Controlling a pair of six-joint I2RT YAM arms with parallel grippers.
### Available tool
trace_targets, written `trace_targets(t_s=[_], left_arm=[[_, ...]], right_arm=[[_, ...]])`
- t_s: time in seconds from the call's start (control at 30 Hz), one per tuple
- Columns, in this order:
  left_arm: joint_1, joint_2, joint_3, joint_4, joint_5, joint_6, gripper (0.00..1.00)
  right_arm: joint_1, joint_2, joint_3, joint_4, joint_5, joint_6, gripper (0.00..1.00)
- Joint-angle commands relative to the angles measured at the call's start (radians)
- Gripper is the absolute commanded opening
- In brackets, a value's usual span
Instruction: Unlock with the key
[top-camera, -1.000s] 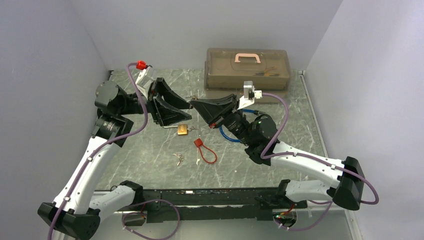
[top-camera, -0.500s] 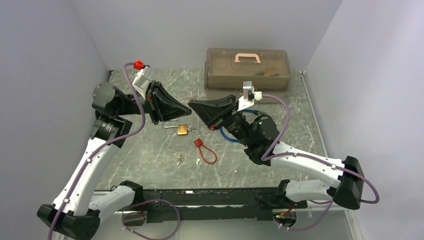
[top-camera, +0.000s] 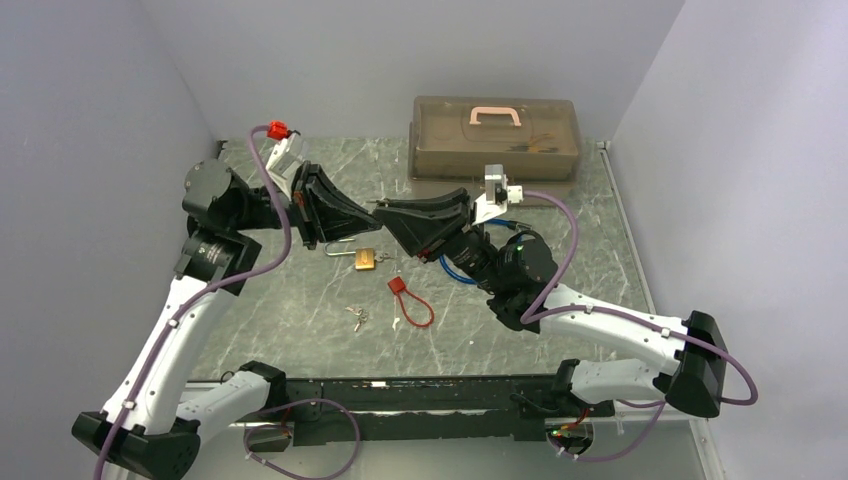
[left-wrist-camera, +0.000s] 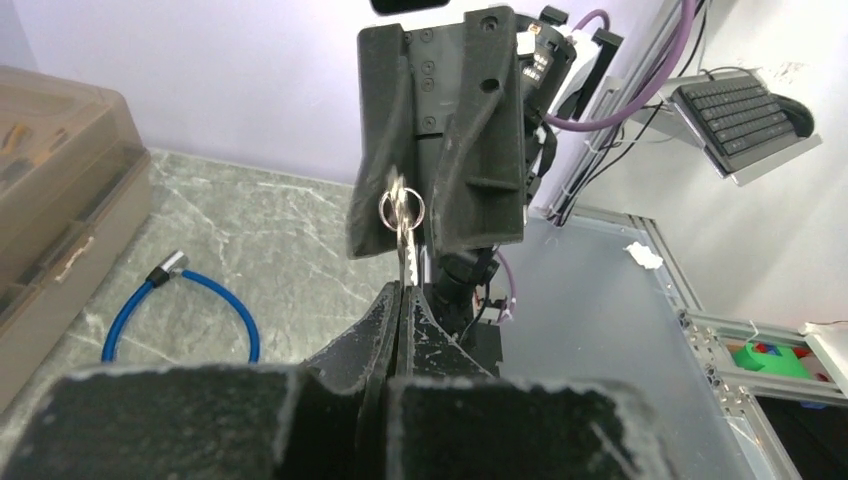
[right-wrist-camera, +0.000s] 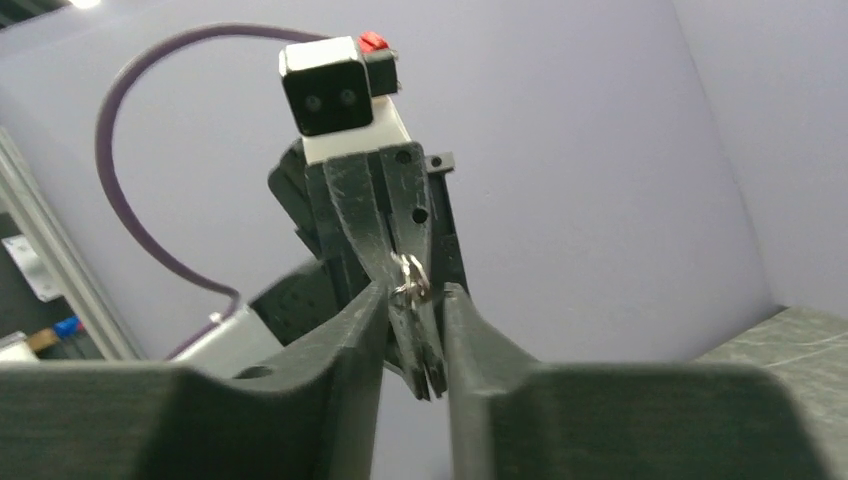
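Observation:
Above the table my two grippers meet tip to tip. My left gripper (left-wrist-camera: 403, 290) is shut on the blade of a small silver key (left-wrist-camera: 405, 250), whose ring (left-wrist-camera: 401, 210) hangs just past the tips. My right gripper (right-wrist-camera: 415, 290) is open, its fingers standing either side of the left fingertips (right-wrist-camera: 420, 345) and the key ring (right-wrist-camera: 411, 280). In the top view the left gripper (top-camera: 370, 207) and the right gripper (top-camera: 386, 209) touch noses above a brass padlock (top-camera: 365, 261) lying on the table.
A red cable lock (top-camera: 412, 303) and a small bunch of keys (top-camera: 357, 317) lie in front of the padlock. A blue cable lock (left-wrist-camera: 180, 300) lies under the right arm. A brown toolbox (top-camera: 495, 137) stands at the back.
My left gripper has shut on the key. My right gripper, shut on it before, has just opened its jaws. Both arms stayed almost in place.

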Motion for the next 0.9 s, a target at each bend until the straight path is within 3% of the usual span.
trace_targets(t_s=[0.0, 0.1, 0.2, 0.33, 0.4, 0.43, 0.5, 0.53, 0.63, 0.87], left_arm=[[-0.005, 0.018, 0.168, -0.401, 0.026, 0.422, 0.0], [-0.026, 0.087, 0.359, -0.906, -0.064, 0.942, 0.0], [-0.093, 0.151, 0.519, -1.283, -0.249, 1.346, 0.0], [-0.28, 0.119, 0.493, -1.394, -0.624, 1.707, 0.0], [-0.415, 0.069, 0.388, -1.373, -0.858, 1.853, 0.0], [-0.56, 0.004, 0.244, -1.311, -1.115, 2.005, 0.0], [-0.638, -0.039, 0.139, -1.257, -1.272, 2.123, 0.0], [-0.666, -0.052, 0.11, -1.232, -1.331, 2.162, 0.0], [-0.707, -0.04, 0.135, -1.252, -1.336, 2.166, 0.0], [-0.724, 0.183, 0.463, -1.534, -1.091, 1.815, 0.0]], right_arm=[[0.006, -0.067, -0.02, -0.002, 0.005, -0.051, 0.4], [0.006, -0.135, -0.055, -0.058, 0.033, -0.087, 0.55], [0.005, -0.205, -0.083, -0.135, 0.038, -0.121, 0.71], [0.005, -0.31, -0.116, -0.236, 0.086, -0.182, 0.76], [0.004, -0.35, -0.121, -0.275, 0.124, -0.212, 0.77], [0.003, -0.38, -0.117, -0.319, 0.166, -0.245, 0.77], [0.004, -0.402, -0.109, -0.359, 0.189, -0.277, 0.77], [0.003, -0.412, -0.1, -0.386, 0.198, -0.297, 0.76], [0.001, -0.419, -0.07, -0.484, 0.214, -0.341, 0.76], [0.001, -0.38, -0.023, -0.755, 0.138, -0.442, 0.68]])
